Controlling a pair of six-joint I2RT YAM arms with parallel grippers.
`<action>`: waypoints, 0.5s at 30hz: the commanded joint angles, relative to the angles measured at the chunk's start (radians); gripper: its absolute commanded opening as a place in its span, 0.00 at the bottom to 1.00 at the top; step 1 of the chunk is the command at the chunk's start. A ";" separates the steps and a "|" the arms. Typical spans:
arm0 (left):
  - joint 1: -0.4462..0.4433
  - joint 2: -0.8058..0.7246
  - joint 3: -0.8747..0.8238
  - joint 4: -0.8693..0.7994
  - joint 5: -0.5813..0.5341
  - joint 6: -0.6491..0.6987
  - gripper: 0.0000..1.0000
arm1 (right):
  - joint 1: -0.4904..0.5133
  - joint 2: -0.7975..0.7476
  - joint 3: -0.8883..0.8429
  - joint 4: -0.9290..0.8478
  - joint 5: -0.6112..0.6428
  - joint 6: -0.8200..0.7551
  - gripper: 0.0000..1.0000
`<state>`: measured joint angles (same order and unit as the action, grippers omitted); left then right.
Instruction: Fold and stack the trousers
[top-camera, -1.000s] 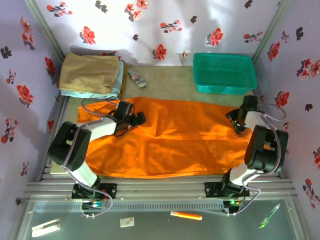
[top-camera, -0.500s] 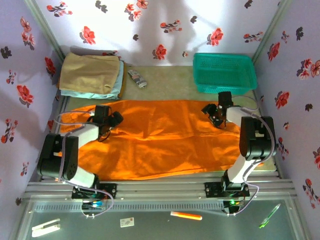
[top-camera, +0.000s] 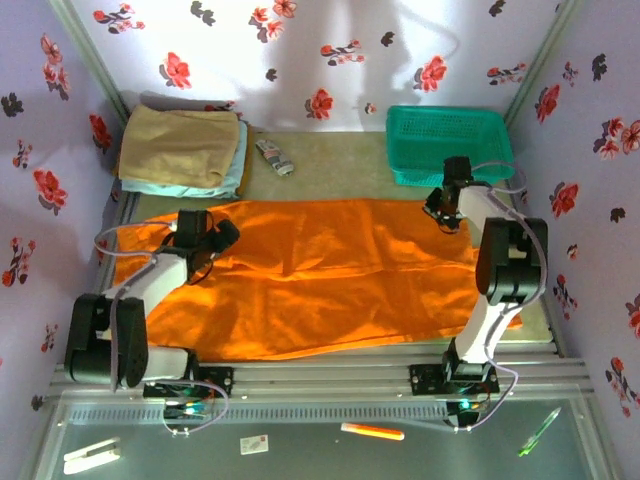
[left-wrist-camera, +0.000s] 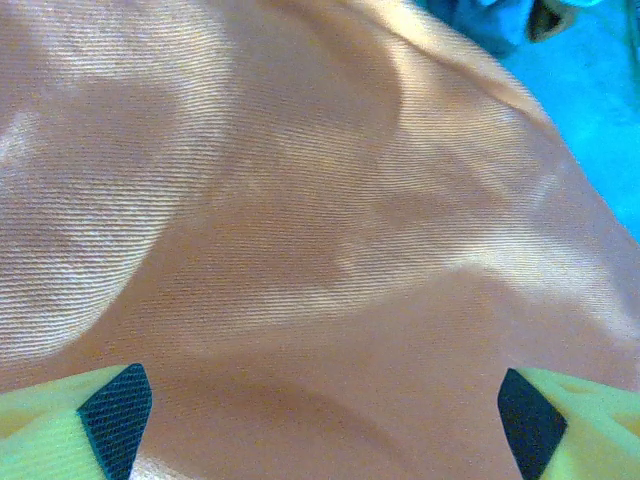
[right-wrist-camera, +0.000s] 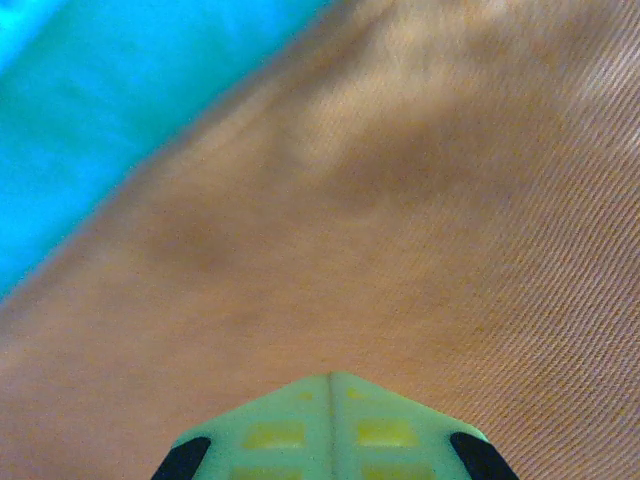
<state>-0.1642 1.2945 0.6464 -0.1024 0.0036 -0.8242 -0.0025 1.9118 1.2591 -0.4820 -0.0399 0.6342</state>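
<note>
The right tool (right-wrist-camera: 330, 380) has now closed over the trousers (top-camera: 320, 270).

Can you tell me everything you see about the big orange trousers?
The trousers are bright orange, soft-looking woven cloth, spread out flat across the table with gentle wrinkles. I cannot pick out the legs or the waistband. Their far right corner lies near the green basket. The left tool hangs open just over their left end. The right tool is shut at their far right edge; whether it pinches cloth, I cannot tell.
</note>
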 joint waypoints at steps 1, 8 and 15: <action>-0.009 -0.054 -0.017 -0.033 0.033 0.026 0.93 | 0.002 0.058 0.008 -0.102 0.029 -0.052 0.00; -0.015 -0.108 -0.053 -0.005 0.070 0.011 0.93 | -0.018 0.180 0.114 -0.192 0.061 -0.115 0.00; -0.017 -0.088 -0.058 0.025 0.093 0.030 0.93 | -0.027 0.312 0.323 -0.272 0.140 -0.153 0.00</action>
<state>-0.1749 1.2011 0.5949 -0.1043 0.0723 -0.8211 -0.0105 2.1250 1.5551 -0.6800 0.0212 0.5190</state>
